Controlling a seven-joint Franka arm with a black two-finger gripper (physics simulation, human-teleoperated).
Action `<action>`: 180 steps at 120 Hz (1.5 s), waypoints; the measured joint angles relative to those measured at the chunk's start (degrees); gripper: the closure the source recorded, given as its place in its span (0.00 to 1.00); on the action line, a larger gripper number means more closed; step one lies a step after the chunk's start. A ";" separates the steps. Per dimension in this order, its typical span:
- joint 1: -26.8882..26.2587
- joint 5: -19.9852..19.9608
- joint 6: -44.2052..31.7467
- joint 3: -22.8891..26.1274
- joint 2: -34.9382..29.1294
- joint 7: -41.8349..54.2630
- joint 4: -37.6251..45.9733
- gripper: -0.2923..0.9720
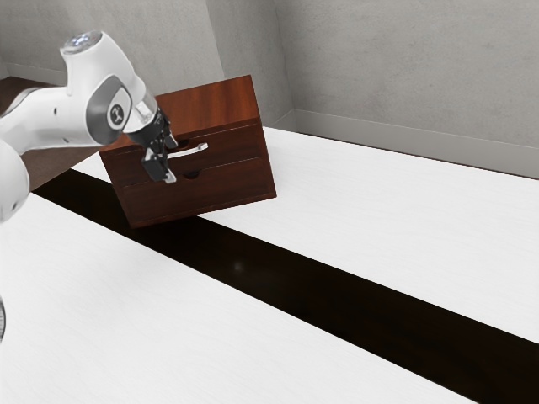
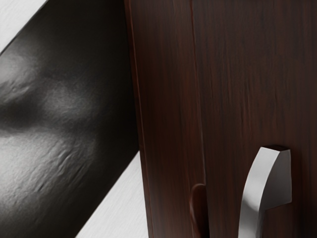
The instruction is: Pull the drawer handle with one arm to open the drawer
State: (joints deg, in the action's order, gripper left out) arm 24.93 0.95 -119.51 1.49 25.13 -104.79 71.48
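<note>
Brushed silver bar handle (image 1: 190, 150) is on the upper drawer front (image 1: 223, 143) of a dark red-brown wooden cabinet (image 1: 215, 101). The cabinet stands at the far side of the white table (image 1: 379, 210), its base along the edge of the table's broad black band (image 1: 337, 303).

- Drawer front looks level with the cabinet face, with no gap I can make out. Judged not yet opened.
- Handle's long axis runs level along the drawer front, climbing slightly toward the exterior view's right.
- Black fingers (image 1: 157, 167) of the white arm (image 1: 50, 118) hang over the handle's end toward the exterior view's left. Most of the bar lies off to their right in that view.
- Cannot tell if the fingers are apart or clamped on the bar, since hand and handle overlap there.
- Wrist view: the handle's curved silver end post (image 2: 265, 193) stands just under the hand, beside a small half-round notch (image 2: 197, 210) in the wood.

Judgement: the pull goes square to the bar, straight out of the cabinet face toward the black band. A hold this far off the bar's middle may twist the drawer.
</note>
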 joint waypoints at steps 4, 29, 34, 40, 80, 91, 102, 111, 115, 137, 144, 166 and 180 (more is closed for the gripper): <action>-0.06 -0.06 -0.09 0.00 0.03 -0.12 0.03 0.25; -0.28 -0.36 -0.65 -0.04 -0.04 -0.69 0.42 0.44; -0.34 -0.40 -0.84 0.00 -0.04 -0.77 0.73 0.46; -0.34 -0.50 -1.03 0.01 -0.11 -0.87 0.96 0.48; -0.53 -1.01 -1.95 -0.06 -0.36 -1.34 2.21 0.58; -0.64 -1.27 -2.11 -0.14 -0.79 -1.39 2.89 0.62; -0.72 -1.49 -2.30 -0.17 -1.37 -1.40 3.84 0.65; -0.89 -1.56 -2.62 -0.15 -2.43 -1.42 5.39 0.66; -0.96 -1.50 -2.80 -0.11 -2.84 -1.45 5.95 0.67; -1.29 -1.16 -3.63 0.06 -5.45 -1.69 9.49 0.68; -1.52 -1.18 -3.83 0.02 -6.35 -1.74 10.84 0.68; -2.40 -1.26 -4.13 -0.07 -9.43 -1.82 14.43 0.68; -2.58 -1.15 -4.24 0.09 -11.44 -1.87 16.62 0.68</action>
State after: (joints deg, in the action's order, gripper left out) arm 22.35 -0.20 -123.75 1.59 13.69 -106.67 88.10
